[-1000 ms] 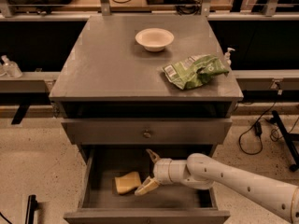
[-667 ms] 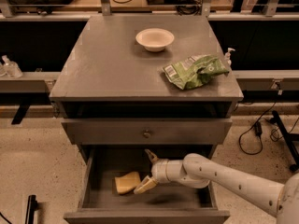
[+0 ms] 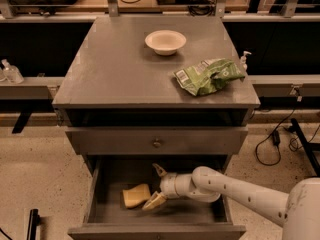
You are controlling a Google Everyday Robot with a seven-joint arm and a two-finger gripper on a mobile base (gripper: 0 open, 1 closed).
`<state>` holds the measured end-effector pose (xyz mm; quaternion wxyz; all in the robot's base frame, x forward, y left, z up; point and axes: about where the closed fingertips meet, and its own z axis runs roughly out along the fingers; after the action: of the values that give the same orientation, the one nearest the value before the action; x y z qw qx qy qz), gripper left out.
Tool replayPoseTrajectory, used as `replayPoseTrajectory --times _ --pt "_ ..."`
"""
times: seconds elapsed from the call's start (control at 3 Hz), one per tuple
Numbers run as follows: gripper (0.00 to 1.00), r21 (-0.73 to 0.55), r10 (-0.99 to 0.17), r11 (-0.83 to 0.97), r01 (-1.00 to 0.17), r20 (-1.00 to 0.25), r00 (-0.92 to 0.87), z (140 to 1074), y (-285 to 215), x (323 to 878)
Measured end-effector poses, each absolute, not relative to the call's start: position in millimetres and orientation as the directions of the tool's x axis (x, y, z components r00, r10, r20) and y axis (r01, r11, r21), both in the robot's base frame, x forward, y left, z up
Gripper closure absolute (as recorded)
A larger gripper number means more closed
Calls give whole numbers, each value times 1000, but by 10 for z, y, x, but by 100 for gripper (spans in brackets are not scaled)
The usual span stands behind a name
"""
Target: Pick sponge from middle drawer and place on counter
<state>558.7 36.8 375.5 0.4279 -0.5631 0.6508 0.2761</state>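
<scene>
The pale yellow sponge [image 3: 136,195] lies on the floor of the open middle drawer [image 3: 115,176], left of centre. My gripper [image 3: 155,186] is inside the drawer just right of the sponge, with its fingers spread open. The lower fingertip [image 3: 152,202] is at the sponge's right edge, and the upper one [image 3: 159,170] is farther back. Nothing is held. The grey counter [image 3: 120,69] tops the cabinet above.
A white bowl [image 3: 165,41] and a green and white snack bag [image 3: 209,75] sit on the counter. A shut drawer front with a small knob [image 3: 157,143] is right above the open drawer. Cables [image 3: 275,144] lie on the floor to the right.
My gripper and arm have shifted a little to the left, closer to the sponge. The sponge has not moved.
</scene>
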Motion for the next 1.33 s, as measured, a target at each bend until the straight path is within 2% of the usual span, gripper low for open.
replayPoseTrajectory --times 0.33,1.33 --pt "18 -121 -508 196 -973 -861 5 3666 403 5578" --pt "87 -92 -513 203 -975 -858 -26 3524 379 5563"
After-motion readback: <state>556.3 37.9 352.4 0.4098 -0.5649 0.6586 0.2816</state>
